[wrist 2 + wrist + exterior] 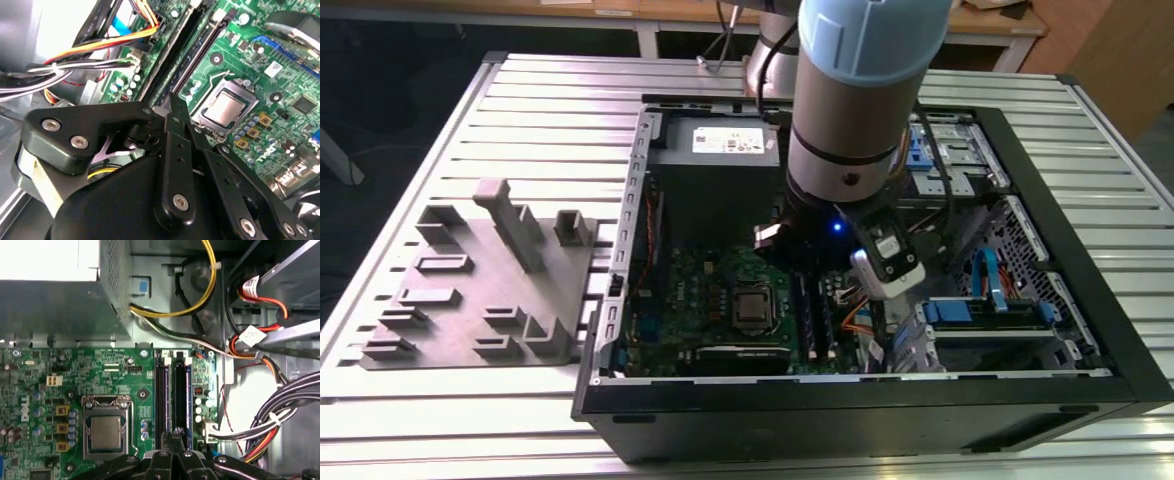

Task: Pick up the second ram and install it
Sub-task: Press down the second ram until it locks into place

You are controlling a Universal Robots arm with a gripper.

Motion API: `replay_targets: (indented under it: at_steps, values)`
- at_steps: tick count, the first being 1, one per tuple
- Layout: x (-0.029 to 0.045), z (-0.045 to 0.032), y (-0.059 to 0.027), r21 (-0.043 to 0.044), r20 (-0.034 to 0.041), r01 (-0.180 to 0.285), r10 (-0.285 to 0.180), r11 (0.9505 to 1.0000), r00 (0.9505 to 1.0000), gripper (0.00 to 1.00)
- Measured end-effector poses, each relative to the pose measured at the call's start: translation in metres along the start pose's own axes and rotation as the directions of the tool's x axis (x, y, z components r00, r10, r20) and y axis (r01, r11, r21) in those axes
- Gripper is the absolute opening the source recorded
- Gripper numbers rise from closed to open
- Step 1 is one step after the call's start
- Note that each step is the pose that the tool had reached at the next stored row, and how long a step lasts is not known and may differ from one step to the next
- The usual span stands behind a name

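Observation:
My gripper [176, 433] is shut, its black fingers meeting in a narrow tip low over the motherboard's memory slots [817, 315]. In the second wrist view the same tip [172, 100] stands at the near end of two long black strips. The second ram [180, 395] looks like the dark strip in the slot nearer the cables, lying along that slot with the tip right over it. I cannot tell whether the tip touches it. A second dark strip [161, 400] runs beside it, toward the processor. In the exterior view the arm [854, 120] reaches down into the open computer case.
The grey holder tray [480, 280] lies on the slatted table at the exterior view's left. Inside the case are the power supply [720, 150], the processor socket [106, 432], cable bundles [280, 415] and a drive cage [987, 310]. The case walls [854, 400] ring the gripper.

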State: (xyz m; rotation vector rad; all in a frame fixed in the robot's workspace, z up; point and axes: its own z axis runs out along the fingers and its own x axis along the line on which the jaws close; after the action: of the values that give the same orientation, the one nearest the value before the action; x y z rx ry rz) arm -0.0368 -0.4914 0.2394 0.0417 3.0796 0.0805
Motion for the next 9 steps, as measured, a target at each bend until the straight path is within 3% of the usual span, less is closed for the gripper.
replay_targets:
  at_steps: [9]
  values:
    - [-0.0003, -0.0054, 0.0004, -0.0003, 0.0001, 0.0, 0.0, 1.0, 1.0, 0.07]
